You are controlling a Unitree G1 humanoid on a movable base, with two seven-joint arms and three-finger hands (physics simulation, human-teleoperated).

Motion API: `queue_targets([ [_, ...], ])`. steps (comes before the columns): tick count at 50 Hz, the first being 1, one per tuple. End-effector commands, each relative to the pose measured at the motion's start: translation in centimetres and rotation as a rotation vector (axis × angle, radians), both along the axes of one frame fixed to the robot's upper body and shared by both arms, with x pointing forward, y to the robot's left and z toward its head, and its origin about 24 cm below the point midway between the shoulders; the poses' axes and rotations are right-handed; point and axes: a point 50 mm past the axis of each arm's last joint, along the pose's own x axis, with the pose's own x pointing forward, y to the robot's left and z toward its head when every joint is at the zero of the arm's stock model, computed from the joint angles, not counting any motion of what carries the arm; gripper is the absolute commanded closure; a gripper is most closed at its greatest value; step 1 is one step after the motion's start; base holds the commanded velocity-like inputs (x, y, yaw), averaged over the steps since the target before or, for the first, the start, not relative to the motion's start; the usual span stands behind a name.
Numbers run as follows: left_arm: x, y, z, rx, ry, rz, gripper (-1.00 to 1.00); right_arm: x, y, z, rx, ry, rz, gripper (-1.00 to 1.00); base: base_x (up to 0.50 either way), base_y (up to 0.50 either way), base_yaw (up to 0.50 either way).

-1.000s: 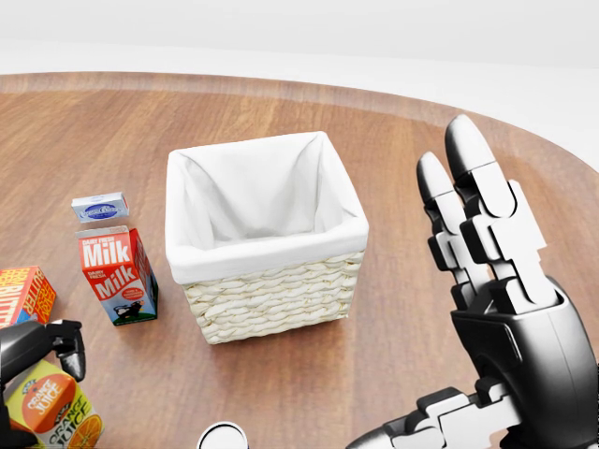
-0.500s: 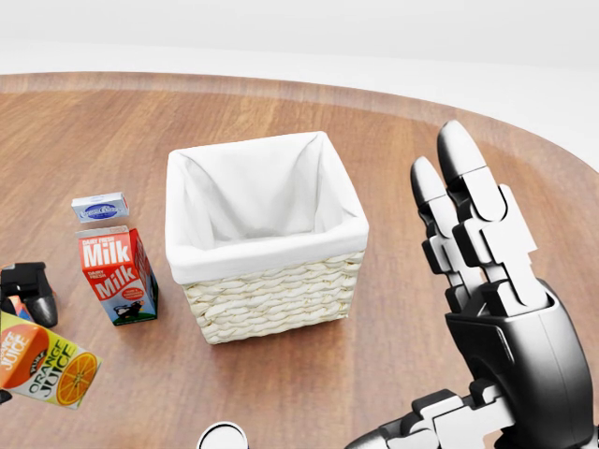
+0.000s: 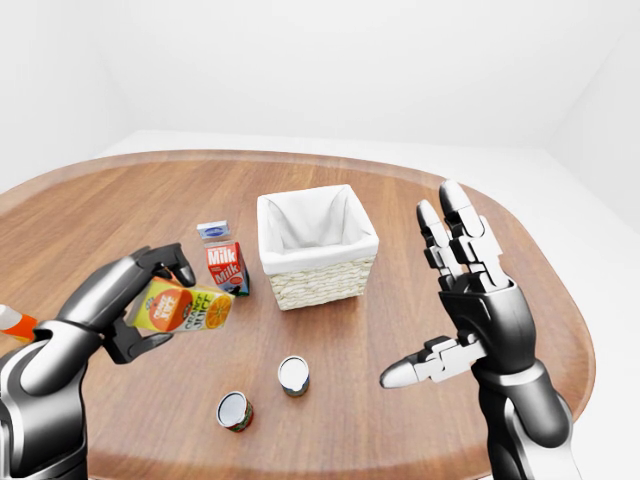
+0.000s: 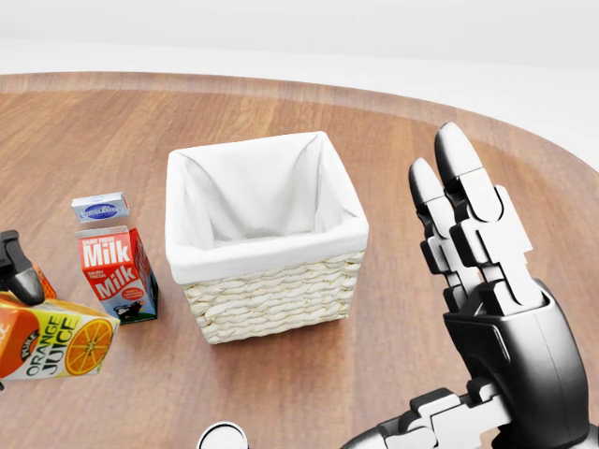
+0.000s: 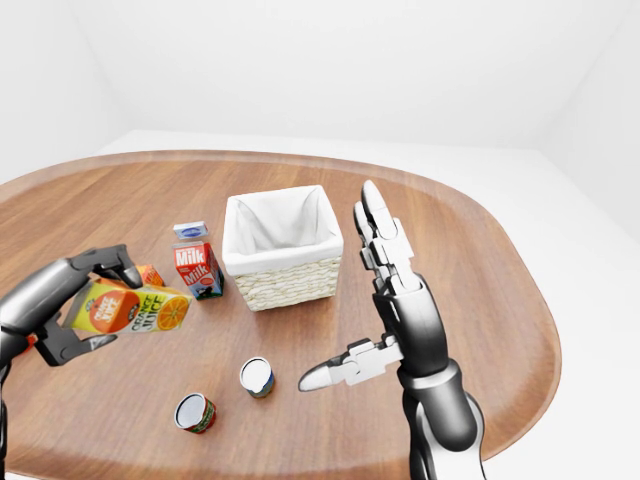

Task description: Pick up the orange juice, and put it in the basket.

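Observation:
The orange juice carton (image 3: 188, 308) hangs above the table at the left of the left-eye view, tipped on its side. My left hand (image 3: 160, 306) is shut on it, fingers over the top and thumb underneath. In the head view the carton (image 4: 54, 348) shows at the bottom left edge. The wicker basket (image 3: 320, 282) with a white liner stands in the middle of the table, to the right of the carton and apart from it. My right hand (image 3: 438, 290) is raised to the right of the basket, open, fingers pointing up and holding nothing.
A milk carton (image 3: 226, 266) stands just left of the basket, with a small blue-and-white box (image 4: 100, 208) behind it. A red-orange box (image 5: 150, 275) sits behind the juice. Two cans (image 3: 293, 375) (image 3: 235, 411) lie lower on the round wooden table (image 3: 520, 250).
My left hand has lifted the orange juice off the table and tipped it from upright onto its side. It has risen slightly toward the right. The right hand has barely moved.

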Motion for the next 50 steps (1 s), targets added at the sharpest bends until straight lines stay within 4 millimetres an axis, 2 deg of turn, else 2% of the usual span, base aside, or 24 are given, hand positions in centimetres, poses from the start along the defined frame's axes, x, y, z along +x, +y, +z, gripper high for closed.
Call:
queue_targets([
  [1,-2.6,-2.0,2.0,-0.113,-0.147,-0.118,1.00,0.0,0.1,-0.1,-0.003,0.001,0.002,-1.00,0.00,0.00,0.00],
  [4,-2.8,-2.1,2.3,-0.129,-0.171,-0.119,1.00,0.0,0.1,-0.1,-0.002,0.001,0.001,-1.00,0.00,0.00,0.00],
  [12,-5.2,-4.4,3.8,-0.157,-0.247,-0.267,1.00,0.0,0.1,-0.2,-0.005,0.002,-0.001,-1.00,0.00,0.00,0.00],
  [19,-6.3,-5.2,3.1,-0.186,-0.219,-0.293,1.00,0.0,0.1,-0.2,-0.003,0.002,-0.002,-1.00,0.00,0.00,0.00],
  [25,-6.5,-5.9,4.2,-0.155,-0.260,-0.337,1.00,-0.2,-0.2,0.2,-0.001,-0.003,-0.011,-1.00,0.00,0.00,0.00],
  [32,-6.3,-5.7,3.4,-0.187,-0.233,-0.315,1.00,-0.2,0.0,0.0,-0.004,-0.001,-0.006,-1.00,0.00,0.00,0.00],
  [41,-7.6,-6.9,5.7,-0.139,-0.332,-0.409,1.00,-0.1,-0.1,-0.1,-0.002,0.002,-0.008,-1.00,0.00,0.00,0.00],
  [50,-8.0,-7.5,7.4,-0.077,-0.403,-0.461,1.00,0.0,0.1,-0.3,-0.006,0.005,-0.004,-1.00,0.00,0.00,0.00],
])
